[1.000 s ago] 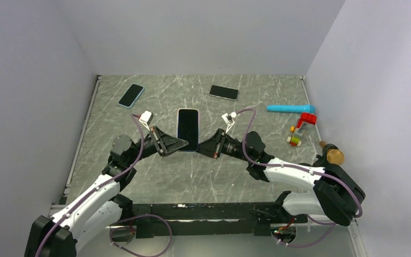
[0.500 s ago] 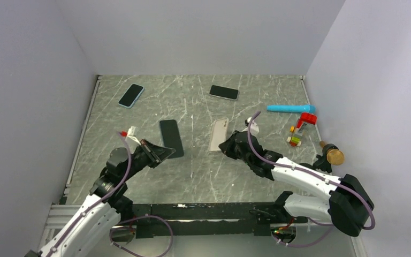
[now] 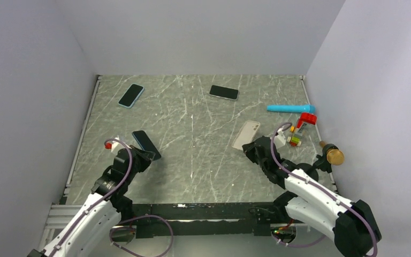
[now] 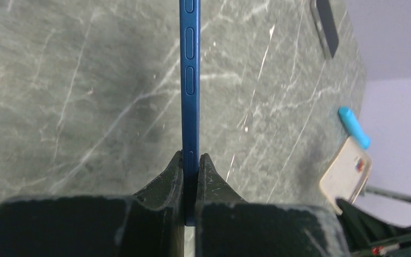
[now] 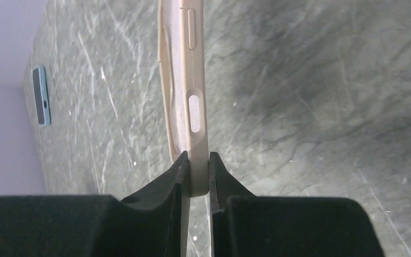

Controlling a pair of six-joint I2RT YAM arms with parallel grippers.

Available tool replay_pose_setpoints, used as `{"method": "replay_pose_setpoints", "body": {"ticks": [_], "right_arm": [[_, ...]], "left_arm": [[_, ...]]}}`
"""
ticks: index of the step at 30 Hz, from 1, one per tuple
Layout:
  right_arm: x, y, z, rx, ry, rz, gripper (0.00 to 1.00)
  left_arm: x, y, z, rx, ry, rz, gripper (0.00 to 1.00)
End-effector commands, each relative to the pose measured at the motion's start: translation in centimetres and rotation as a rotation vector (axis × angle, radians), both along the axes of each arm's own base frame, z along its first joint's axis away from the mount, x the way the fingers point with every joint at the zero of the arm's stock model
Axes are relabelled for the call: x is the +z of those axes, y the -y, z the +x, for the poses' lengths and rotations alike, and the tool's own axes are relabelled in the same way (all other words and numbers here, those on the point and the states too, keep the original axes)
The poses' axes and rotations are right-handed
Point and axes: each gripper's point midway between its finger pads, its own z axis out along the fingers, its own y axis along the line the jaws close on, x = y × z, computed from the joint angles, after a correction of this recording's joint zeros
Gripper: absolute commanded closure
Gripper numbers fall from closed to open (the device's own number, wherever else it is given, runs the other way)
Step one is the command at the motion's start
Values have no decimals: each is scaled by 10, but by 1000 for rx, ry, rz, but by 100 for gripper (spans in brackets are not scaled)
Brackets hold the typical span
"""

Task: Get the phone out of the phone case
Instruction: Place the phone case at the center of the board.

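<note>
We see the marbled surface (image 3: 192,171), with both arms based at its 6 o'clock edge. The left gripper (image 3: 141,156) sits at 9 o'clock from the surface centre, clamped on the near end of the phone (image 3: 146,143). In the left wrist view its fingers (image 4: 167,179) pinch the blue phone edge-on, with the side buttons showing. The right gripper (image 3: 255,149) sits at 3 o'clock, clamped on the near end of the beige case (image 3: 245,135). The phone is out of the case, and the two are well apart. A second phone (image 3: 131,95) lies at 11 o'clock, a third phone (image 3: 224,92) at 1 o'clock, and a blue tube (image 3: 288,108) at 2 o'clock.
</note>
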Motion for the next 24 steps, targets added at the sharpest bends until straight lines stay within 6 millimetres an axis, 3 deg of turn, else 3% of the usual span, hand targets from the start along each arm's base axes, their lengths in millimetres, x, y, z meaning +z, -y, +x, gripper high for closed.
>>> {"method": "replay_pose_setpoints", "body": {"ticks": [1,5,7,13,17,21,24], "right_arm": [[19,0,22,-86,79,190,100],[18,9,43,-118,87,223,100],[16,8,52,-115,79,236,100],[3,-1,72,-101,32,320,100],[-9,7,68,-162,-4,320,100],[-22,20,58,-209,-47,267,100],[-31,28,50,-223,-75,210,100]], "left_arm": [[44,-9,45,134,207,-124,100],[42,-29,77,191,248,-170,100],[23,-39,90,222,209,-217,100],[5,-69,113,317,213,-213,100],[2,-82,115,380,202,-181,100],[-18,-101,103,496,64,-157,100],[-21,-106,98,517,10,-119,96]]}}
